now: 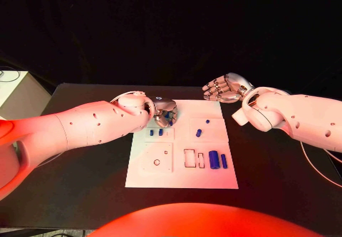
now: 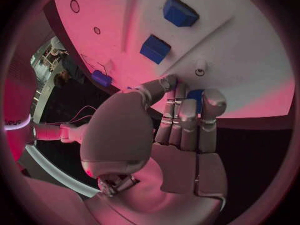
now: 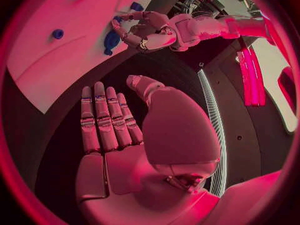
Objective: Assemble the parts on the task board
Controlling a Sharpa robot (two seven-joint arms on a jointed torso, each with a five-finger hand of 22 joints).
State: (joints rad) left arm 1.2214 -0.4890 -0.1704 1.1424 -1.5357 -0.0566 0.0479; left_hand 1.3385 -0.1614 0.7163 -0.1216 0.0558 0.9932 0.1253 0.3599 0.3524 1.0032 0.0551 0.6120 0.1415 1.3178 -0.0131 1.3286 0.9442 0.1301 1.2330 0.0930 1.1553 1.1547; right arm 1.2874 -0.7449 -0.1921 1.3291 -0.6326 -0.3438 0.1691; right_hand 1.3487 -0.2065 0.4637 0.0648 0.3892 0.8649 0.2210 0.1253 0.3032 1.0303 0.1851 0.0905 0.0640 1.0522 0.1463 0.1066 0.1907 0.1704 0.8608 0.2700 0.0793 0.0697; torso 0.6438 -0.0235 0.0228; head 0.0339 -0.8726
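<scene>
Head view gives us the black desk with the white task board lying at its middle. Our left hand sits over the far left corner of the board, fingers curled down around a blue part there. In the left wrist view we see that same part between the fingers and the thumb, held just above or against the board's far edge; we cannot tell whether it touches the board.

Our right hand hovers over the bare desk beyond the far right corner of the board, touching nothing. The right wrist view shows its fingers straight and side by side, the thumb apart, the palm empty: it is released.

On the board, just nearer than the left hand, two small blue blocks lie side by side. To their right, a small blue peg lies in the far right section, with a tiny blue dot just beyond it. In the near right section, two blue cylinders lie on their sides beside two narrow rectangular outlines. The near left section carries a small ring outline.
</scene>
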